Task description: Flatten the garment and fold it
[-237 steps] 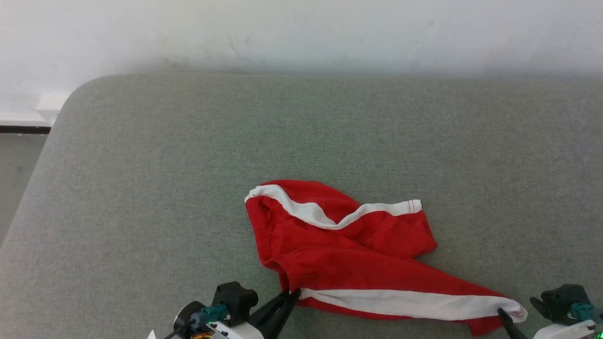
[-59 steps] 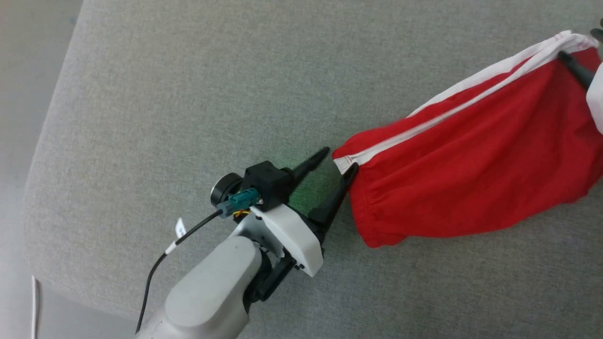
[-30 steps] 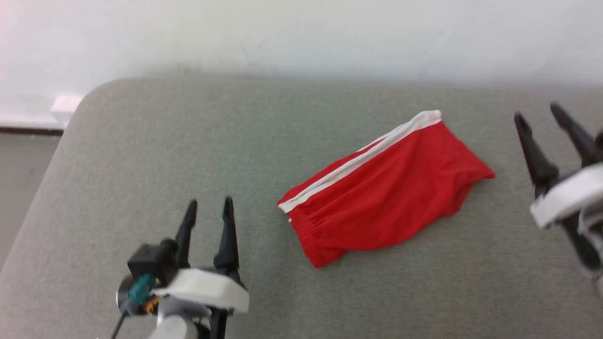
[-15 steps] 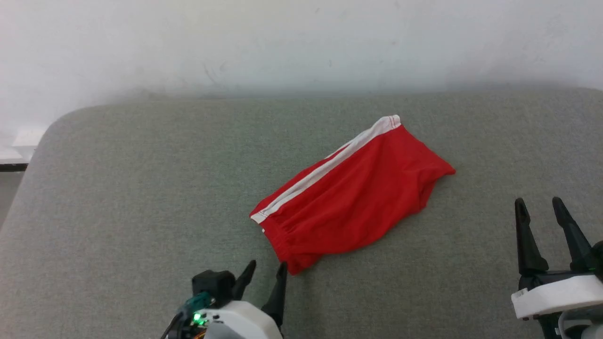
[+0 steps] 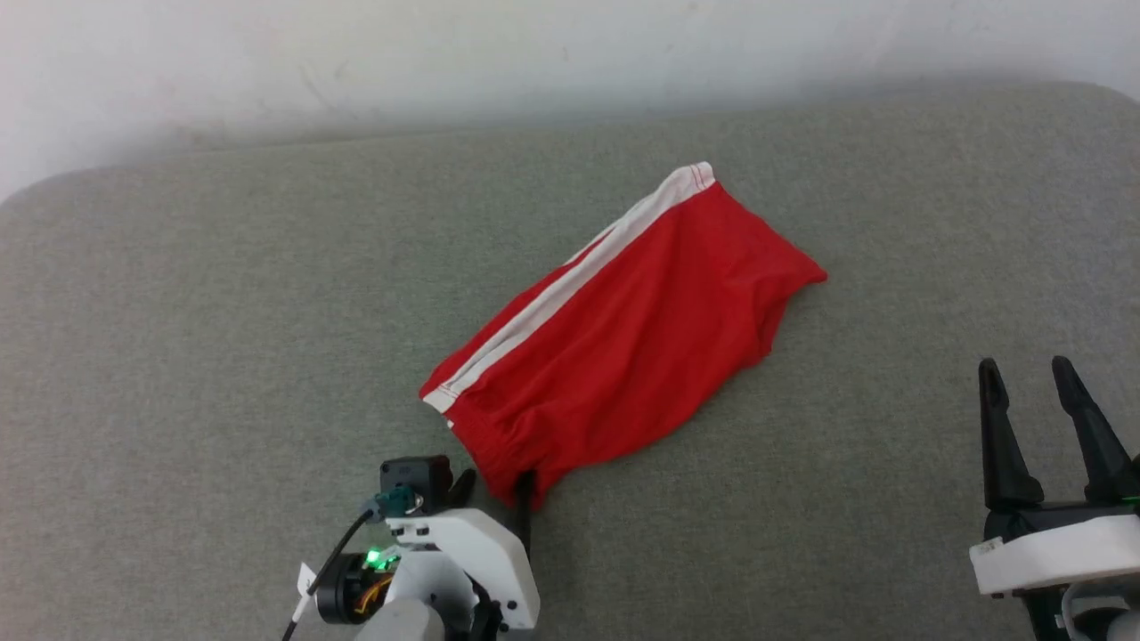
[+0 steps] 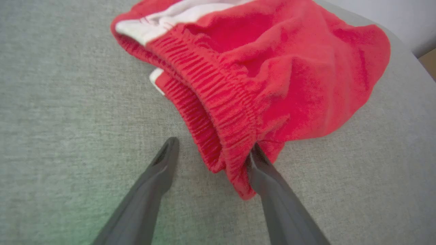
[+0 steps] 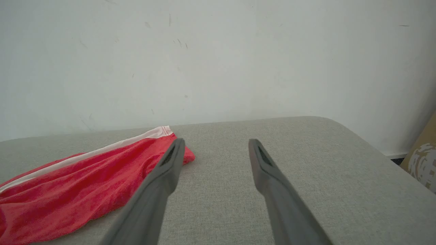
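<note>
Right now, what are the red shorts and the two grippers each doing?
Red shorts: lying limp and mostly flat on the gray pad, not gripped.
Left gripper: open, straddling the shorts' near corner.
Right gripper: open, empty, apart from the shorts.

A grey padded surface (image 5: 223, 312) covered in woven cloth spreads from near to far, and its far corners are rounded. Behind its far edge rises a white wall (image 5: 445, 53), scuffed with a few small dark marks. Off the right corner, a brown cardboard box (image 7: 422, 160) with a pale print sits low by the wall.
</note>
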{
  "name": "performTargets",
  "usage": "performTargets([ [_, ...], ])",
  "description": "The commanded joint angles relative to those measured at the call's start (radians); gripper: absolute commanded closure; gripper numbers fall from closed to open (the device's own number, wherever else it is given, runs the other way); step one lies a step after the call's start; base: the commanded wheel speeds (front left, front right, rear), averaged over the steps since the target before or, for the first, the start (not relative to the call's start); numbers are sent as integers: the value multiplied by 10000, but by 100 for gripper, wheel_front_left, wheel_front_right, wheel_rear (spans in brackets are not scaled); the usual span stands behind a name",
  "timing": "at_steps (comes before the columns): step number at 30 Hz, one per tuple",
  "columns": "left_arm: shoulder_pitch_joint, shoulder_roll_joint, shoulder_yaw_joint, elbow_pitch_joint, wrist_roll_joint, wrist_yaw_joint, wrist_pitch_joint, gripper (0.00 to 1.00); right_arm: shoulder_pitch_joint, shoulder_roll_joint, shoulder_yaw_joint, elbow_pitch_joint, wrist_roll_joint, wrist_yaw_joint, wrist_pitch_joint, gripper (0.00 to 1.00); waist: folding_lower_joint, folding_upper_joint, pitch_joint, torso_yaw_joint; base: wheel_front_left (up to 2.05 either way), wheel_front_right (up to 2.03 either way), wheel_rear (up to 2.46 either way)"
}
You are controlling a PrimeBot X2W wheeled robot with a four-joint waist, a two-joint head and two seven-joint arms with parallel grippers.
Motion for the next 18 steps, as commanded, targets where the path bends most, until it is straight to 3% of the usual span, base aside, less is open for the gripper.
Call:
performTargets([
  [1, -114, 21, -36, 207, 67, 45, 163, 0, -91, 39, 10, -37, 67, -19, -35, 0, -1, 0, 198, -150, 0, 0, 0],
  [5, -123, 42, -403, 708, -11, -219, 895, 0, -135, 71, -46, 1, 80, -19, -99, 0, -1, 0, 327, -110, 0, 0, 0],
  [6, -125, 45, -482, 786, -27, -297, 1014, 39, -161, 74, -66, 17, 76, -19, -107, 0, -1, 0, 353, -78, 0, 0, 0],
  [7, -125, 44, -556, 854, -52, -386, 1115, 100, -190, 62, -69, 33, 64, -19, -106, 0, -1, 0, 371, -43, 0, 0, 0],
  [13, -252, 6, -570, 778, -154, -715, 686, 100, -454, -336, 133, 22, -66, -19, 220, 0, -1, 0, 374, 378, 0, 0, 0],
  [18, -448, 4, -536, 196, -16, -933, -265, 100, -1064, -1132, 675, 337, -147, -19, 1737, 0, -1, 0, 308, 972, 0, 0, 0],
])
